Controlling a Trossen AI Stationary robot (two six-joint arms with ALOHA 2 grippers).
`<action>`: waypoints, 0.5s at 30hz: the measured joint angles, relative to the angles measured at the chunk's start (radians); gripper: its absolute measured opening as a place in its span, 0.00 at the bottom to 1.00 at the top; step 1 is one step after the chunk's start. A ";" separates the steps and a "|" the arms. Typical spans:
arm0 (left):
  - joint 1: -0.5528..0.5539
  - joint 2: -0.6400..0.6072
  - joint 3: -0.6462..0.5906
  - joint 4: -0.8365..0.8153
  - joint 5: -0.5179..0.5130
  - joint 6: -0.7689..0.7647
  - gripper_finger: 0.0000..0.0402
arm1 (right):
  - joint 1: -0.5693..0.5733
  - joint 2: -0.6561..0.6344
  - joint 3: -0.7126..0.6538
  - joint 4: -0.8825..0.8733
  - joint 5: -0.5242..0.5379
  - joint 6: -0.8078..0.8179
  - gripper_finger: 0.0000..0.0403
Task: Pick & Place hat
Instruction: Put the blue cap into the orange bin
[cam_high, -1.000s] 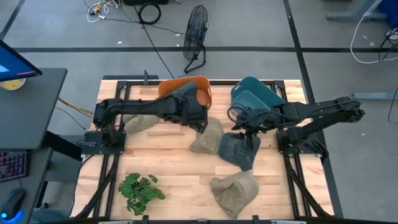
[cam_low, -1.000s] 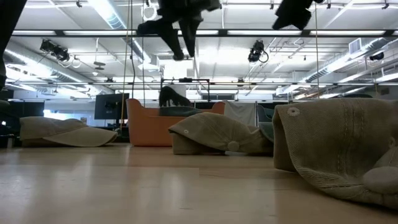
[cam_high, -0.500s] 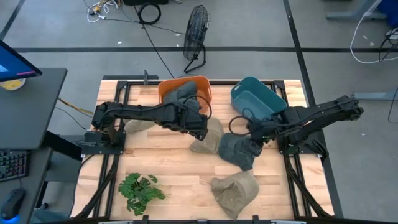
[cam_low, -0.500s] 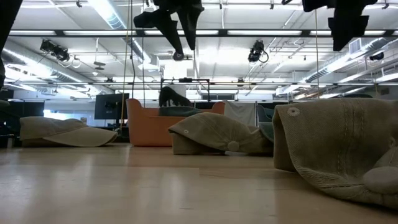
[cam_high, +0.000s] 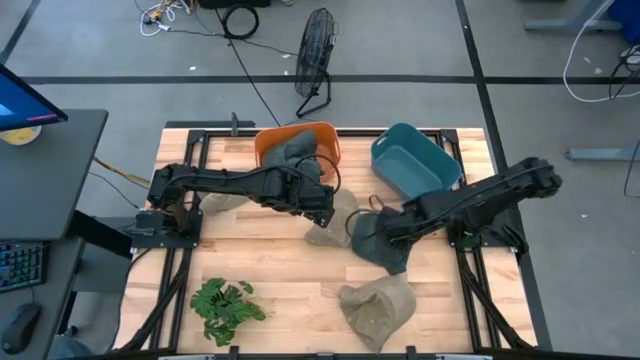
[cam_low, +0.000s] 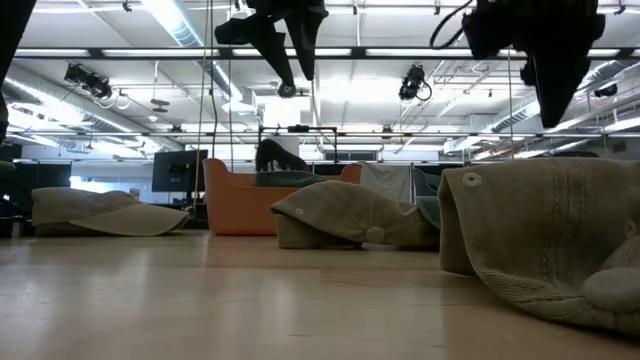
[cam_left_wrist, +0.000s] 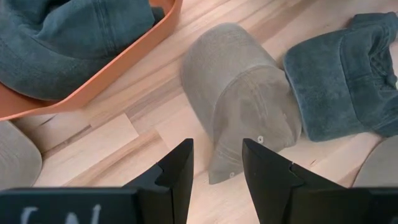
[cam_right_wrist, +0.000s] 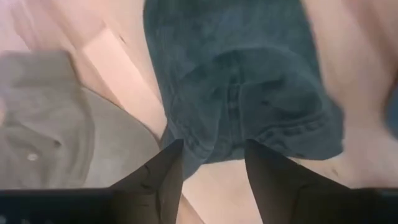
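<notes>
Several caps lie on the wooden table. A tan cap lies in the middle, with a dark blue-grey cap just to its right. My left gripper hangs open above the tan cap's left edge. My right gripper hangs open over the dark cap, well above the table in the low view. Another dark cap lies inside the orange bin.
An open teal bin sits at the far right, next to the orange bin. Another tan cap lies near the front edge, and one more sits under my left arm. A green plant sprig lies front left.
My right gripper has swung from beside the teal bin toward the table's left and near edge and come down, ending over the dark cap. My left gripper shifted a little toward the near edge, over the tan cap, then stayed put. No cap has moved.
</notes>
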 joint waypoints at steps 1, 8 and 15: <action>0.000 0.000 0.000 0.000 0.000 -0.001 0.35 | 0.002 0.025 0.000 0.007 -0.001 0.000 0.45; 0.000 0.000 0.000 0.000 0.000 0.005 0.35 | -0.003 0.198 0.000 0.075 -0.008 -0.006 0.49; 0.000 0.000 0.000 0.000 0.000 0.006 0.35 | -0.006 0.315 -0.001 0.094 0.027 -0.059 0.47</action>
